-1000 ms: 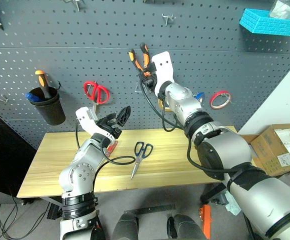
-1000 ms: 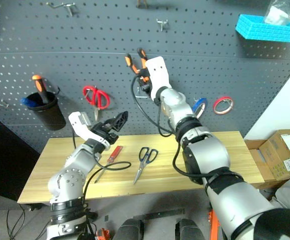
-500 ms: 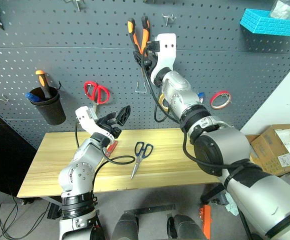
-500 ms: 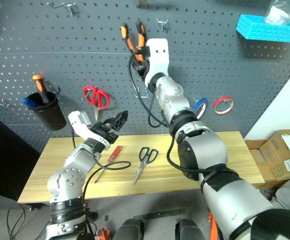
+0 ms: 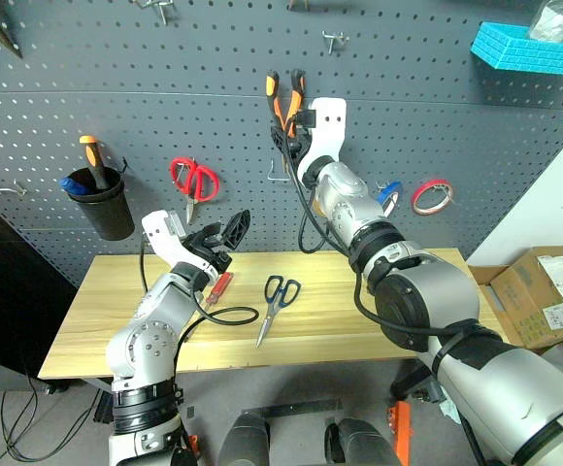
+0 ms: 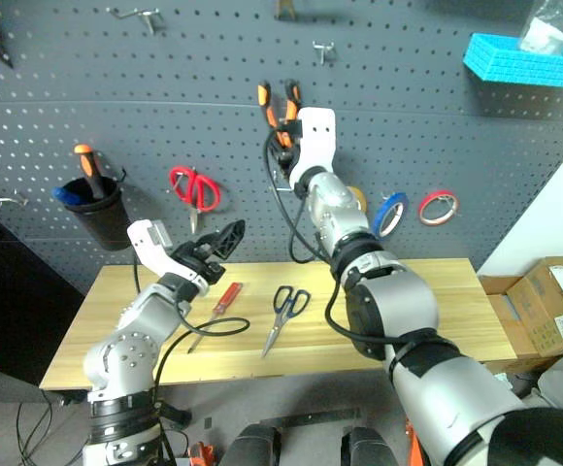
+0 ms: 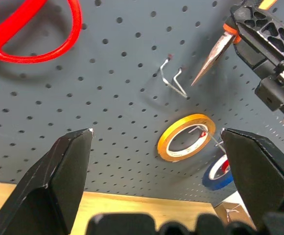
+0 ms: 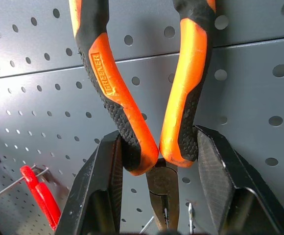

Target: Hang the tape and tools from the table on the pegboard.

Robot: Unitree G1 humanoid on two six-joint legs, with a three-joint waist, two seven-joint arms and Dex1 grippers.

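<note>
Wood-grain table [image 5: 359, 311] carries the dark blue-handled scissors [image 5: 277, 303] at mid-surface and the red-handled screwdriver [image 5: 217, 288] just beside the left gripper [image 5: 207, 240], whose fingers stand spread wide and empty. Both tools remain to be hung. Beyond, the right gripper [image 5: 289, 121] pinches the orange-and-black pliers [image 5: 284, 99] against the pegboard [image 5: 476, 136], handles up, not yet hooked. The bare double hook [image 7: 173, 78] lies just below the pliers' nose. The blue tape [image 6: 390, 214] already hangs. Free board surrounds that hook.

text: "GREENER" | on: orange grip of pliers [image 8: 132, 98] handle | other text: none legible
</note>
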